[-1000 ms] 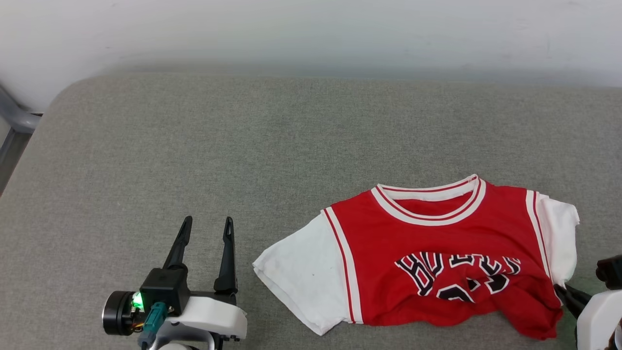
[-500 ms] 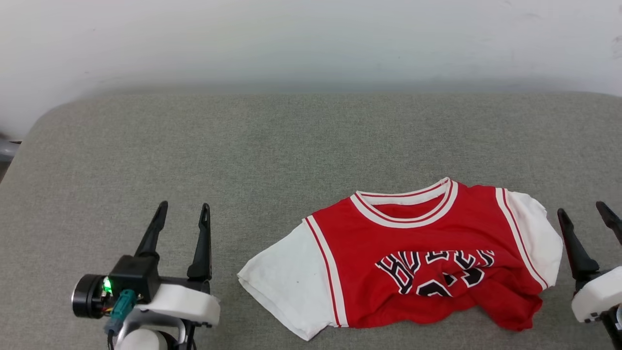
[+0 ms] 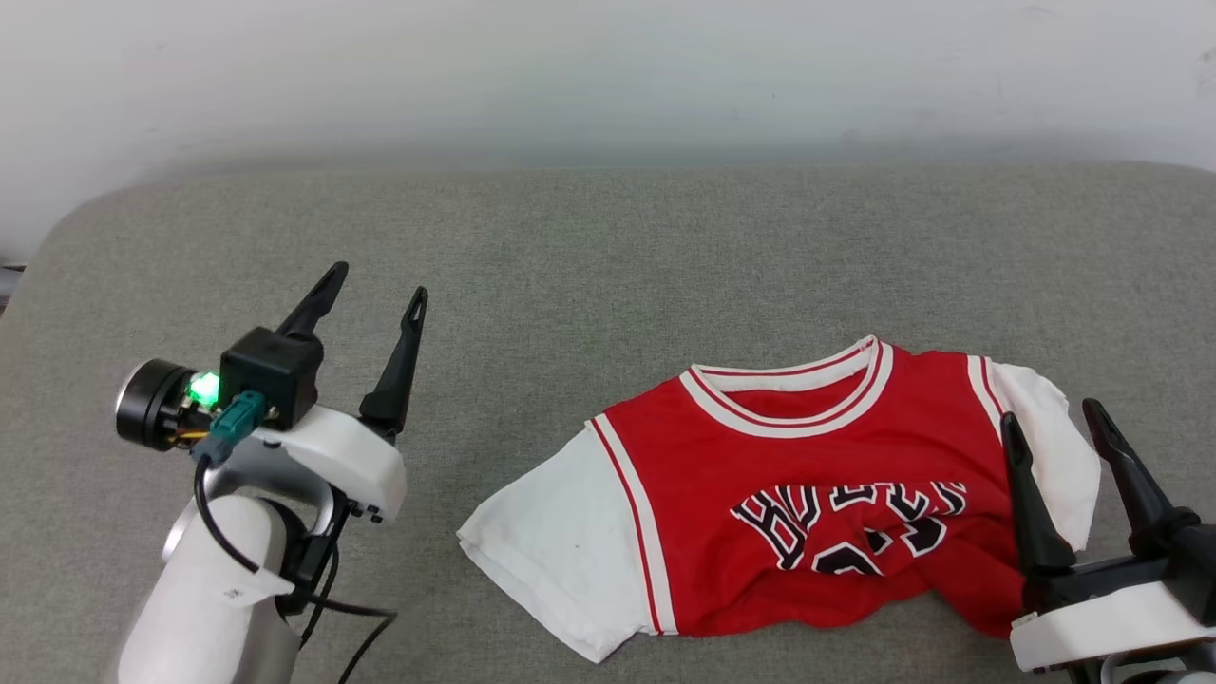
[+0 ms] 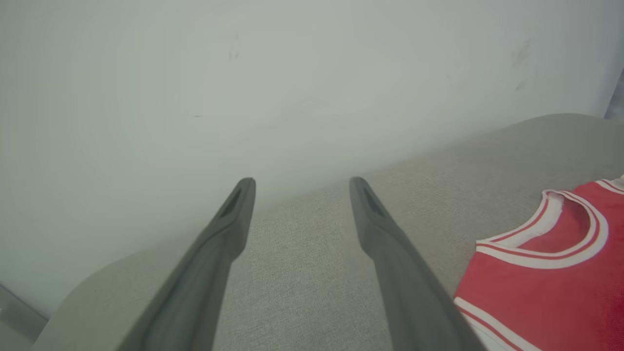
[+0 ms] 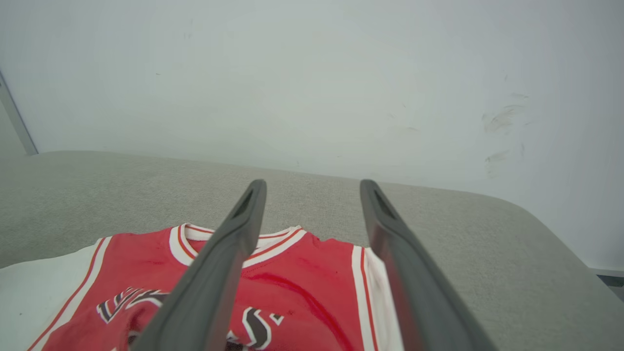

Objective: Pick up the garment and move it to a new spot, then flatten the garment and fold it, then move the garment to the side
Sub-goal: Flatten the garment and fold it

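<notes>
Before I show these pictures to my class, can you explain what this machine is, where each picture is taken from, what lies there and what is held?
This is a robot with two arms, each ending in a two-fingered gripper. The wide picture comes from a camera on its head, looking down; the other two come from cameras on its wrists, looking along each gripper's dark fingers. A red jersey with white sleeves lies, slightly rumpled, on a grey padded surface. The left gripper is off to the jersey's side; the right gripper is by its sleeve. Both are open and hold nothing.
</notes>
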